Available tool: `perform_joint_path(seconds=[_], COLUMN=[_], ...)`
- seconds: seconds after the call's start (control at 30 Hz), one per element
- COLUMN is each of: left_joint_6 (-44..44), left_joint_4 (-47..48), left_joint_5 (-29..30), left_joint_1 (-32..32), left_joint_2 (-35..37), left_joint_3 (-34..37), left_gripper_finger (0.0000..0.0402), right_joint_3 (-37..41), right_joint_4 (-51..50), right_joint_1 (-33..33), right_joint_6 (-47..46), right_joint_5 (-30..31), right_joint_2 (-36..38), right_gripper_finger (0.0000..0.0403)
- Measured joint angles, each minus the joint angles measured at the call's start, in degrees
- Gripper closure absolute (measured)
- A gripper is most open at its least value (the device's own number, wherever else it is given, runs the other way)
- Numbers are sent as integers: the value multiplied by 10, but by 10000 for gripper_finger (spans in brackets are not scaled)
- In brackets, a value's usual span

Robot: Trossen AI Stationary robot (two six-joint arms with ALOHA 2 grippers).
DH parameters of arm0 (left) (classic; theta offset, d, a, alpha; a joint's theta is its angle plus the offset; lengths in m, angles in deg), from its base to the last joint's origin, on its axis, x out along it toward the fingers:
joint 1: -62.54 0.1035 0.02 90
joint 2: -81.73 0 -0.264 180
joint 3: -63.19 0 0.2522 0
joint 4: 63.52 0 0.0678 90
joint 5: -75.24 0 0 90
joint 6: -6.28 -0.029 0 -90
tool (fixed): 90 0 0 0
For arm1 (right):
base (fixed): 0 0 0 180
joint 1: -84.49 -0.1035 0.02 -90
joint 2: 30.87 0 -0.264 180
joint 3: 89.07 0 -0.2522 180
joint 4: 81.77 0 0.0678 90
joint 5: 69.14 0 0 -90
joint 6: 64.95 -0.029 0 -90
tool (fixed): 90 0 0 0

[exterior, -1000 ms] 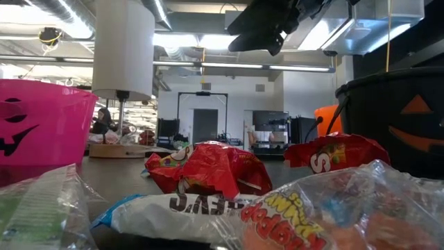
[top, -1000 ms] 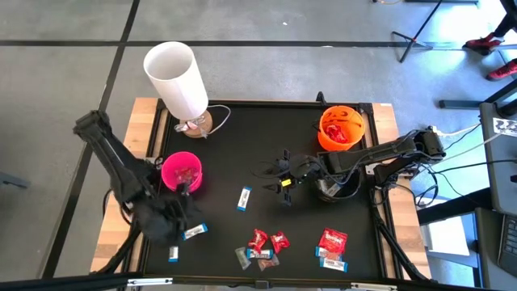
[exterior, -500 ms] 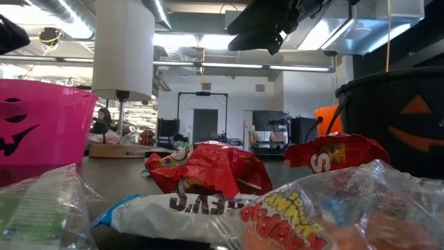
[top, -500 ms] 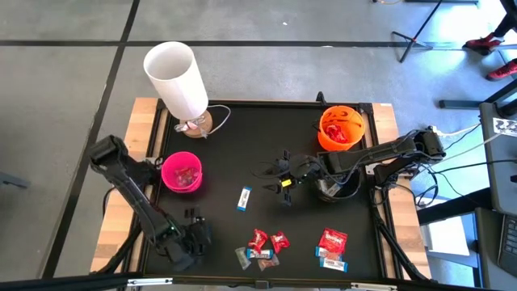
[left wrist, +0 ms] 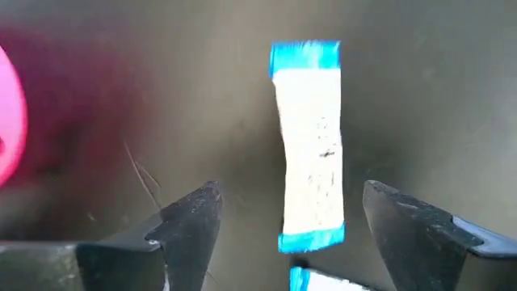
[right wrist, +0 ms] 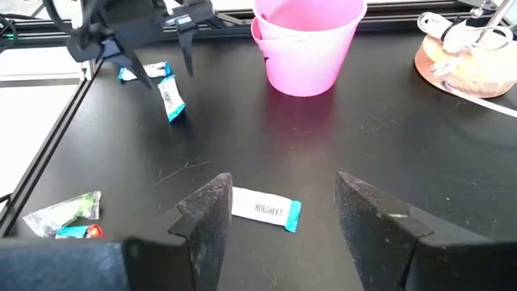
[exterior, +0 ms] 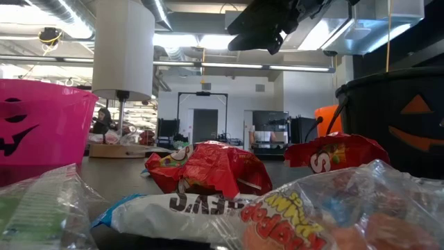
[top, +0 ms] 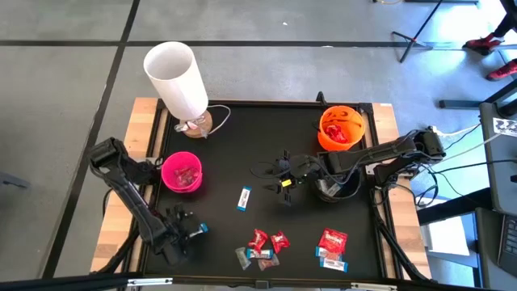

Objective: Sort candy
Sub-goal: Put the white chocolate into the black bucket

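Note:
Small wrapped candy lies on the black table. My left gripper (top: 186, 229) is open, low over the near left corner. In the left wrist view a blue-and-white candy (left wrist: 310, 145) lies flat between its fingers (left wrist: 194, 218) without touching them; a second one (left wrist: 323, 279) lies close by. My right gripper (top: 276, 171) is open and hovers over the table's middle, above another blue-and-white candy (right wrist: 266, 210) (top: 245, 198). Red and silvery candy (top: 262, 245) lies in a cluster by the near edge, with more red and white pieces (top: 333, 242) to its right.
A pink bowl (top: 182, 172) stands at the left, an orange bowl (top: 341, 129) at the far right, and a black bowl (exterior: 402, 125) beneath my right arm. A white lamp (top: 178, 77) on a wooden base stands at the far left corner. Free room lies mid-table.
My left gripper has come down from high beside the pink bowl toward the table's near left corner. It then shifted slightly toward the left edge and now stands low over the blue-and-white candy there. No candy has moved.

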Motion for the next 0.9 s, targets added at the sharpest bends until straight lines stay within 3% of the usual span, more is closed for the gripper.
perform_joint_path(seconds=[0.27,0.57,0.9], left_joint_6=[32,36,7], left_joint_4=[-53,-90,-95], left_joint_5=[-13,-16,56], left_joint_1=[-2,2,4], left_joint_2=[2,4,0], left_joint_3=[56,76,67], left_gripper_finger=[141,202,268], right_joint_3=[0,0,0], right_joint_4=[1,1,2], right_joint_1=[0,0,0], right_joint_6=[0,0,0], right_joint_5=[0,0,0], right_joint_2=[0,0,0], right_gripper_finger=[187,187,187])
